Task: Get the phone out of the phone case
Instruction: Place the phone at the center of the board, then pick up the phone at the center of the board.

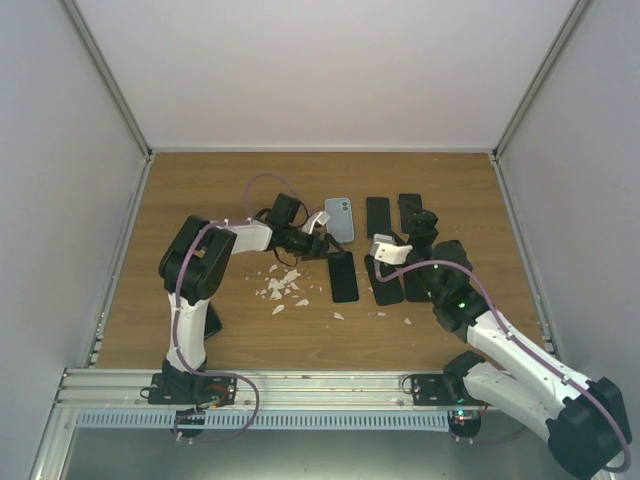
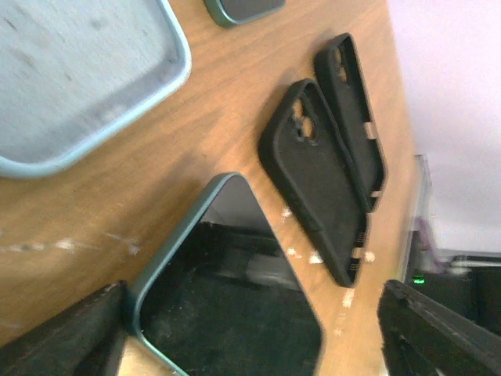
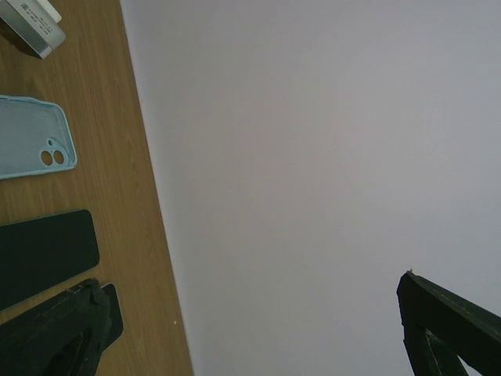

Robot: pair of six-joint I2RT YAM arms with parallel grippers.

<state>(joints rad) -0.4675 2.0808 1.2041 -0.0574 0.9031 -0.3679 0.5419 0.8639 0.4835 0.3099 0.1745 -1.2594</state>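
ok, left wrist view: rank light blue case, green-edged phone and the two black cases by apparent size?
1-2. light blue case and green-edged phone: both cropped and closest, too unsure to rank.
3. front black case.
4. rear black case, partly hidden behind it; may match it.

No text, brand or number is legible from my cameras; the white block in my right wrist view's upper corner bears tiny marks, too small to read.

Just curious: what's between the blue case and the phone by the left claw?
Only bare table wood separates the blue case from the phone, shown in the left wrist view.
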